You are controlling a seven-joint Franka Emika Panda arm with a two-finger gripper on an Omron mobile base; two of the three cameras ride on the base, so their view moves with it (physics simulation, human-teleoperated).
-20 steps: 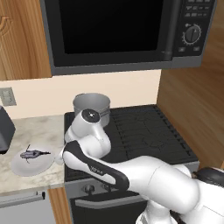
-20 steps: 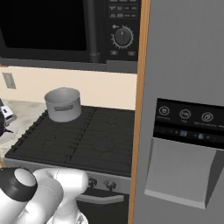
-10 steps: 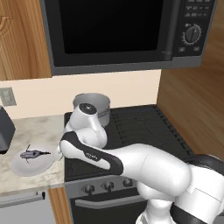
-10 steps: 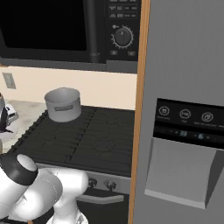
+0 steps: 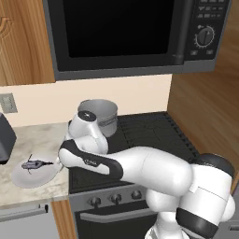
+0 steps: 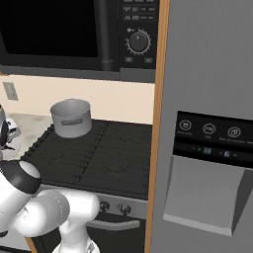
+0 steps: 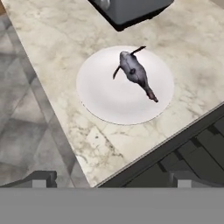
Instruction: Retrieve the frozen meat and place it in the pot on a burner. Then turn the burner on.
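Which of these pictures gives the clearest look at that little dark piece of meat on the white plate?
The hand view: the frozen meat lies large and unobstructed on the plate, seen from above. The left base view shows it small and far off. In the right base view I cannot make it out.

The frozen meat [image 7: 135,73] is a small, thin, dark grey elongated piece with spiky ends. It lies flat on a round white plate [image 7: 109,105] on the marble counter [image 7: 61,48], just left of the cooktop. The pot [image 6: 72,117] is a plain grey metal cylinder with a short bar handle. It stands upright and empty on the rear left burner [image 6: 69,139], well apart from the meat.
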